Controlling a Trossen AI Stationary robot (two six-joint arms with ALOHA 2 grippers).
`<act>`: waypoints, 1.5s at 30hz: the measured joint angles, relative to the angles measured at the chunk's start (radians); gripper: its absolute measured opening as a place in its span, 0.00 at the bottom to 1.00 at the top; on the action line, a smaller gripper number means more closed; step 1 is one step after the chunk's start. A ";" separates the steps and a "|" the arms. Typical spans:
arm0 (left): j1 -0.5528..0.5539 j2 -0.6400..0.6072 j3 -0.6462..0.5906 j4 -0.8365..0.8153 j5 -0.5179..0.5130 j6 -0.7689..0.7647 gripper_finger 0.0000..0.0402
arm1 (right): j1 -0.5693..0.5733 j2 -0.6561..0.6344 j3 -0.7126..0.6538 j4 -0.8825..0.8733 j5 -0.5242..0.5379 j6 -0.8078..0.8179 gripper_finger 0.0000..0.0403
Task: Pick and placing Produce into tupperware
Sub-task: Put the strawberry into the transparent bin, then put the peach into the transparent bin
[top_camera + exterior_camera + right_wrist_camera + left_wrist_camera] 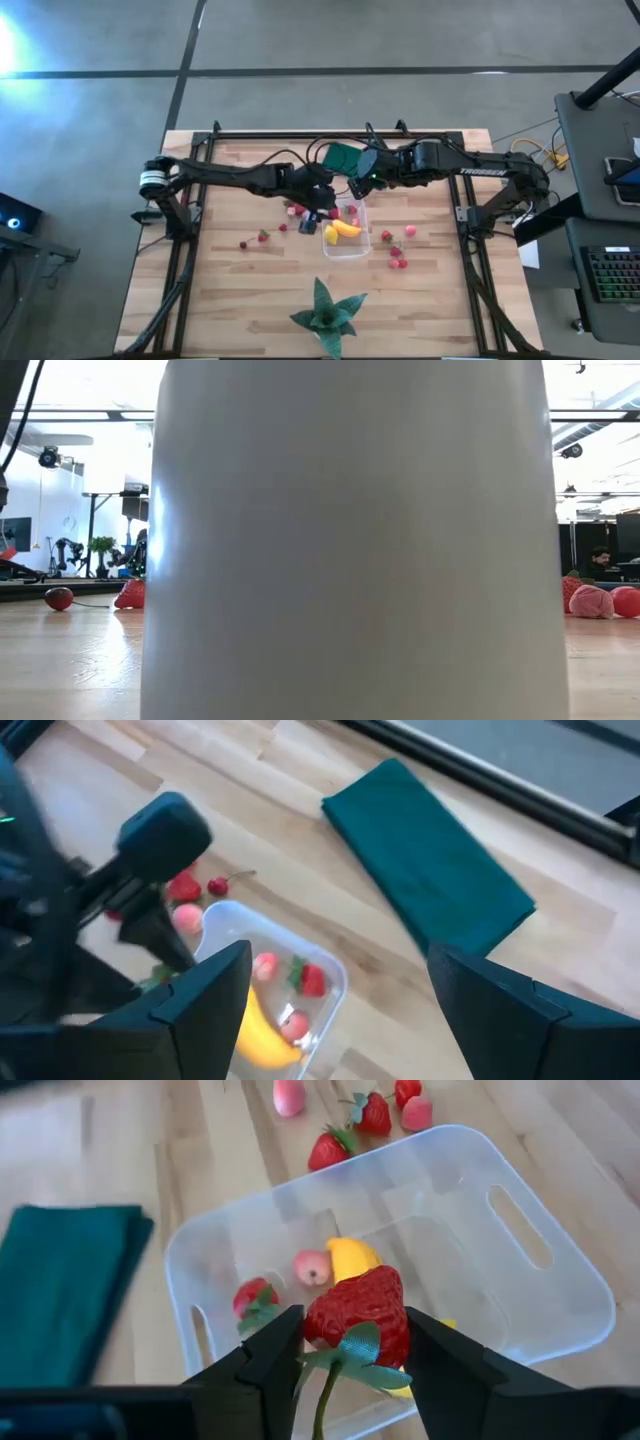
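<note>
The clear tupperware tub (347, 240) stands on the table's middle and holds a yellow banana (350, 1258), a pink piece (312, 1266) and a strawberry (255, 1300). My left gripper (352, 1350) hovers over the tub's left end, shut on a red strawberry (358, 1315). My right gripper (335, 990) is open and empty, above the table just beyond the tub's far end. More red and pink fruits lie on the wood left (262, 237) and right (398, 260) of the tub. My left gripper pinches the strawberry's red body (330, 1320) between its two fingers, one on each side. The fingers come from above, slanting down. The strawberry is lifted clear above the tub's inside, its green leaves and stem (345, 1365) hanging toward the gripper.
A flat dark green rectangle (341, 156) lies at the far middle. A green star-shaped leafy object (327, 312) stands near the front edge. A white upright thing (350, 540) fills most of the low view. Bare wood lies at the front left and right.
</note>
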State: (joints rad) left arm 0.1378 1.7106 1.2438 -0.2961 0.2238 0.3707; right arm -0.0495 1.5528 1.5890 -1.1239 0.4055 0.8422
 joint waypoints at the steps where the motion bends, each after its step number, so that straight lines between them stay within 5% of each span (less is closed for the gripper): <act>1: 0.000 0.000 -0.001 0.000 0.000 -0.016 0.38 | 0.004 0.000 0.000 -0.002 -0.008 0.005 0.74; 12: -0.001 -0.012 -0.004 -0.035 -0.100 -0.103 0.64 | 0.081 0.000 0.000 -0.090 -0.048 0.117 0.74; 20: 0.000 -0.156 -0.013 -0.206 -0.102 -0.103 0.66 | 0.179 0.002 -0.020 -0.364 -0.142 0.324 0.73; 25: 0.018 -0.239 -0.025 -0.284 -0.104 -0.103 0.66 | 0.241 -0.004 -0.154 -0.409 -0.215 0.437 0.73; 32: 0.050 -0.361 -0.132 -0.295 -0.137 -0.143 0.66 | 0.255 -0.021 -0.445 -0.115 -0.358 0.503 0.72; 45: 0.068 -0.540 -0.387 -0.289 -0.183 -0.236 0.66 | 0.242 -0.237 -0.811 0.116 -0.357 0.829 0.72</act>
State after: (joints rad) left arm 0.2053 1.1711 0.8564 -0.5851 0.0413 0.1350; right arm 0.1921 1.3155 0.7785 -1.0080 0.0484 1.6710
